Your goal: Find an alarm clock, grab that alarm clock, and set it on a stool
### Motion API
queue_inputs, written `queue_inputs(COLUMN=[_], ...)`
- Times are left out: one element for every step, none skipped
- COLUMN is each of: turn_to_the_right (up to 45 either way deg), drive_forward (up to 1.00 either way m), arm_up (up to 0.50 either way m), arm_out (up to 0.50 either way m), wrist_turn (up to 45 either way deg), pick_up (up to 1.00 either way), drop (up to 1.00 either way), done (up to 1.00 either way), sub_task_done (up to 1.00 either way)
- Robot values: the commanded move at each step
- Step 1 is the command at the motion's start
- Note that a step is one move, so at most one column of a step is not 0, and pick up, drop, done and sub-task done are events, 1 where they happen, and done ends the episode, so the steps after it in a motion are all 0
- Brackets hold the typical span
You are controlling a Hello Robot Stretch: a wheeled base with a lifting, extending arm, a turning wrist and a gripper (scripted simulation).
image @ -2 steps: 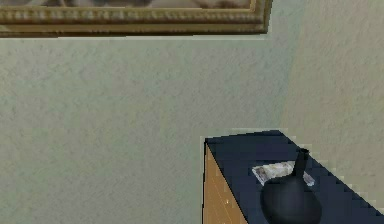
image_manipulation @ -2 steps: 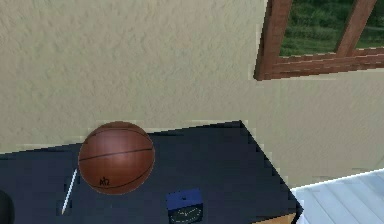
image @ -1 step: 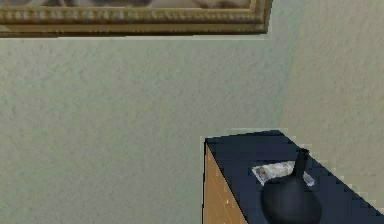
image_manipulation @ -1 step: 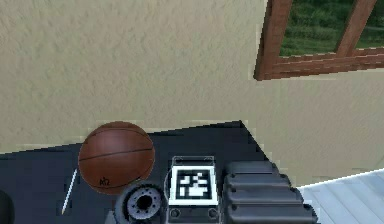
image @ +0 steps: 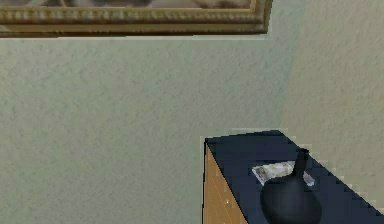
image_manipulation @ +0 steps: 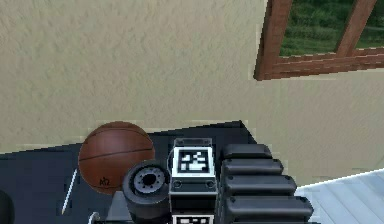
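Note:
In the arm side view my arm comes up from the bottom edge, with a white marked square at its end. Left of the square is the gripper's dark round body, low over a dark tabletop. An orange-brown basketball rests on that top right behind the gripper, so I cannot tell whether it holds anything. In the forward view a dark-topped wooden cabinet stands at the lower right. It carries a dark round vessel with a thin neck and a small flat grey-white object.
A plain pale wall is close ahead, with a gilt-framed picture along its top. In the arm side view a wood-framed window sits at the upper right. A thin pale stick lies on the dark top left of the ball.

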Motion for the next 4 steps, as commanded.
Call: queue_inputs(turn_to_the_right=[0.0,0.0,0.0,0.0], drive_forward=[0.0,0.0,0.0,0.0], arm_up=[0.0,0.0,0.0,0.0], arm_out=[0.0,0.0,0.0,0.0], wrist_turn=[45.0,45.0,45.0,36.0], pick_up=[0.0,0.0,0.0,0.0], drop=[0.0,0.0,0.0,0.0], done=[0.0,0.0,0.0,0.0], sub_task_done=[0.0,0.0,0.0,0.0])
